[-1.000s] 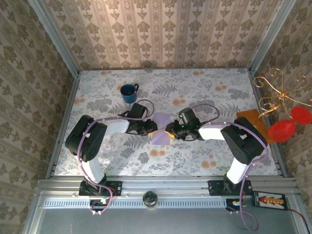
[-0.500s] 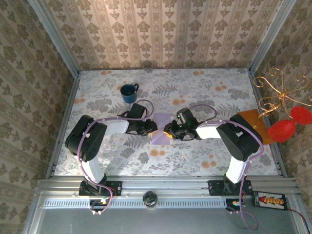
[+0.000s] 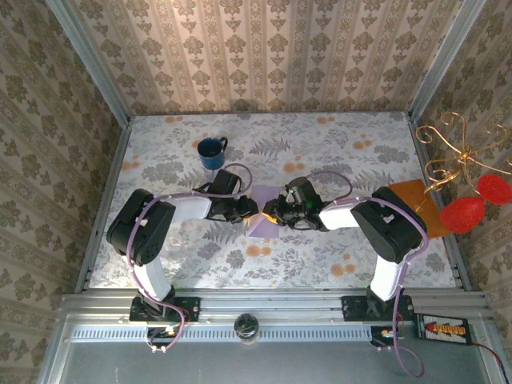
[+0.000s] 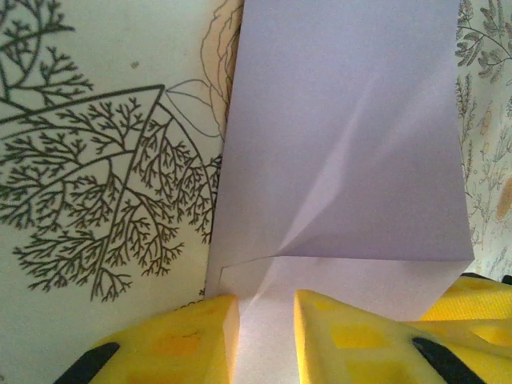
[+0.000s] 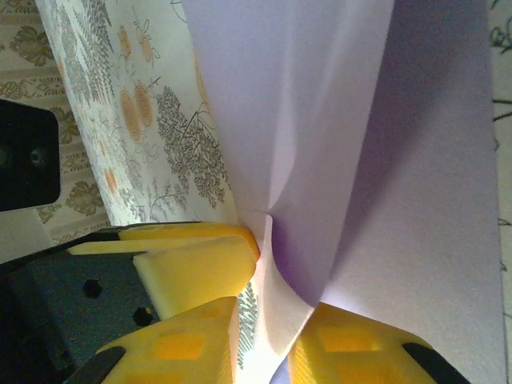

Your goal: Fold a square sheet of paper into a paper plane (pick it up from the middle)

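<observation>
Paper (image 3: 262, 228), pale lilac and creased, lies in the middle of the table (image 3: 344, 160), and we see both claws close together over it. Our left claw (image 4: 266, 308) sits at one edge of it, tips a little apart, with flat paper showing between them. Our right claw (image 5: 264, 320) has a raised flap running up between its tips; we cannot tell whether they pinch it. A blue mug (image 3: 212, 152) stands well apart.
</observation>
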Available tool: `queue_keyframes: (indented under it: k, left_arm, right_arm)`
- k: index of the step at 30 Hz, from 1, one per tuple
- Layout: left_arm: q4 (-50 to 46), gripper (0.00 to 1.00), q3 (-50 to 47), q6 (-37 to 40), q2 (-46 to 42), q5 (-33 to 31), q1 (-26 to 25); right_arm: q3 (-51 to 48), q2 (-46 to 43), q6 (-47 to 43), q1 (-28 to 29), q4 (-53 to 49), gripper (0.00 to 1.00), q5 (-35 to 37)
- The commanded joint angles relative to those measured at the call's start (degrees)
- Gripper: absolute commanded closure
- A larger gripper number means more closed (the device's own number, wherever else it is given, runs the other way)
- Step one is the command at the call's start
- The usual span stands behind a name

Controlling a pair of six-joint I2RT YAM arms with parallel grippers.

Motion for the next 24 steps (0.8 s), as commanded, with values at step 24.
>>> queue_keyframes:
  k: [24]
  left_arm:
    - [0.48, 0.39, -6.6, 1.72, -20.77, 11.69, 13.15]
  right_arm:
    - [7.44, -10.66, -30.56, 0.02, -14.15, 0.98, 2.51]
